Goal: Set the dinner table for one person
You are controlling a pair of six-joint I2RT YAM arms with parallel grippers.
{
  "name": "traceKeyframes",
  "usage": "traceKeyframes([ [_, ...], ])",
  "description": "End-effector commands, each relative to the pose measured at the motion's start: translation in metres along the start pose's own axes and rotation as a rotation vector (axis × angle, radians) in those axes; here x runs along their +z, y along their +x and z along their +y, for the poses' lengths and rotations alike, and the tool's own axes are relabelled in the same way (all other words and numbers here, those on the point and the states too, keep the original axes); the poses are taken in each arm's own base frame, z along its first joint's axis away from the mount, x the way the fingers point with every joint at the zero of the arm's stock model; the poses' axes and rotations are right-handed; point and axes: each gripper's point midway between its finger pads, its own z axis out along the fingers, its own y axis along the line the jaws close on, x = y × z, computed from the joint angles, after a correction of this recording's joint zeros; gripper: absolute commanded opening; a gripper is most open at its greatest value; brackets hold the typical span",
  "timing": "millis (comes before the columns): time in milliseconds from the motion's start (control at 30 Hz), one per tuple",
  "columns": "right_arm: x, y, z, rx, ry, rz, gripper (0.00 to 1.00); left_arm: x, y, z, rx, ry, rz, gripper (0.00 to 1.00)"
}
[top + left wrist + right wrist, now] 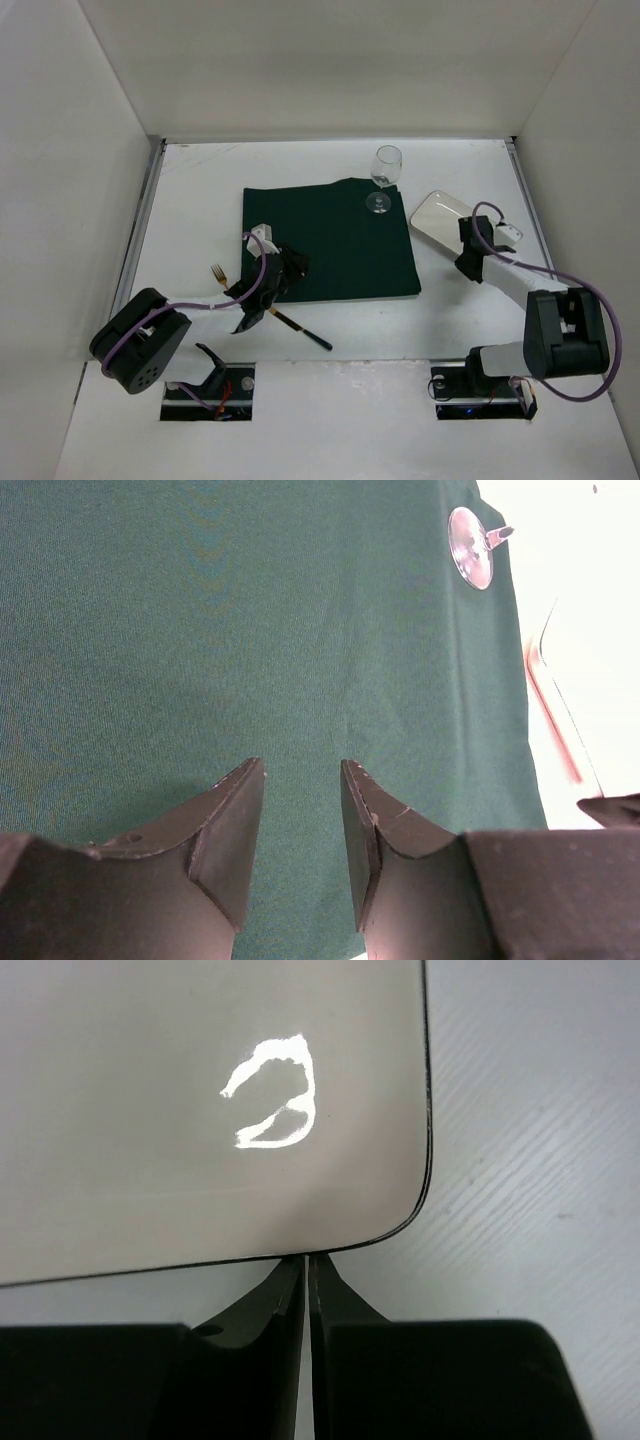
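that plate (200, 1110) looks glazed, stiff, slippery, probably chippable; I'd grab its rim; right tool (305, 1262) pinched shut at that rim; left tool (302, 770) part-open, empty over cloth (200, 630)

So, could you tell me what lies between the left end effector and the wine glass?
Only the dark green cloth, seen in the left wrist view.

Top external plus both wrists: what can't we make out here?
- Top view: the left arm covers the fork handle and the head end of the black-handled utensil, so its type is unclear.
- Right wrist view: the right claw is shut at the plate rim. Contact is unclear, and the frame edges cut the plate.
- Left wrist view: only the wine glass foot shows; its bowl is lost in glare.
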Motion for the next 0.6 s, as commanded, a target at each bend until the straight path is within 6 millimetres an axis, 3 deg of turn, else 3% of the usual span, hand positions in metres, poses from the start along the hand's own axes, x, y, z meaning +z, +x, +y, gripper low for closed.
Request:
traceKeyframes([
  [0, 0.009, -0.074, 0.018, 0.094, 0.007, -0.187, 0.12, 0.0, -0.01, -0.01, -0.029, 0.038, -0.042, 0.34],
  [133, 0.02, -0.116, 0.022, 0.148, -0.004, -0.242, 0.15, 0.0, -0.011, -0.009, -0.032, 0.038, -0.046, 0.34],
  [233, 0.007, -0.131, 0.024, 0.156, -0.048, -0.278, 0.24, 0.0, -0.011, -0.008, -0.028, 0.034, -0.046, 0.34],
  [400, -0.016, -0.106, 0.034, 0.216, -0.19, -0.249, 0.48, 0.003, -0.008, -0.008, -0.027, 0.028, -0.037, 0.34],
  [567, -0.008, -0.082, 0.061, 0.287, -0.309, -0.128, 0.53, 0.003, -0.007, -0.009, -0.03, 0.035, -0.031, 0.34],
])
